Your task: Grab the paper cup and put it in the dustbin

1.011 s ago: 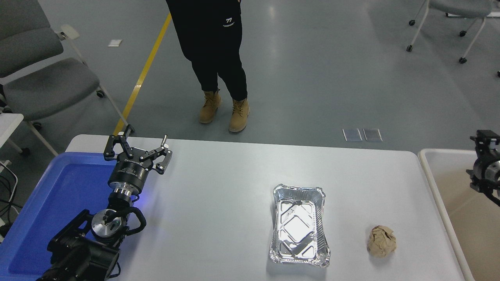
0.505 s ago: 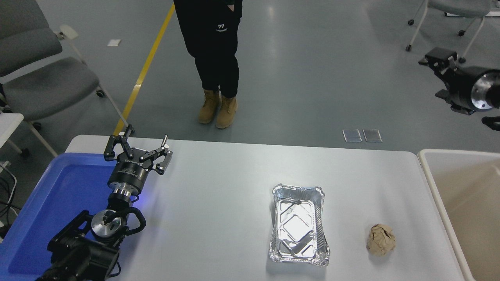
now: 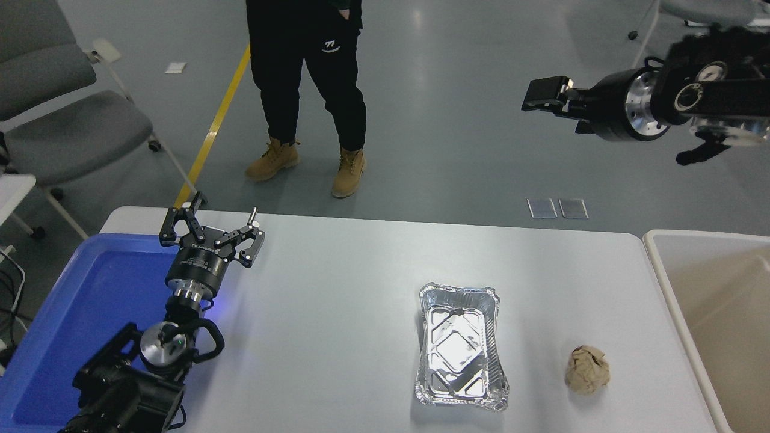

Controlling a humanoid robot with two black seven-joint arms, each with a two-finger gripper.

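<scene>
No paper cup shows anywhere in this view. The dustbin (image 3: 704,240), a large beige bin with a thick rim, stands against the table's right end, partly cut off by the picture's edge. My right gripper (image 3: 544,94) is raised high at the upper right, above the floor beyond the table, and points left. It is seen from the side, with nothing visible in it. My left gripper (image 3: 210,224) is parked at the lower left with its fingers spread open and empty, at the blue tray's far right corner.
A rectangular foil tray (image 3: 461,347) lies at the table's front middle. To its right is a crumpled brown paper ball (image 3: 588,370). The flat blue tray (image 3: 90,288) fills the left end. A person's legs (image 3: 313,90) stand beyond the far edge.
My right arm rose from over the dustbin at the right edge and swung up and leftward, and now points left. The person stepped slightly left with feet apart. The left arm stayed still.
</scene>
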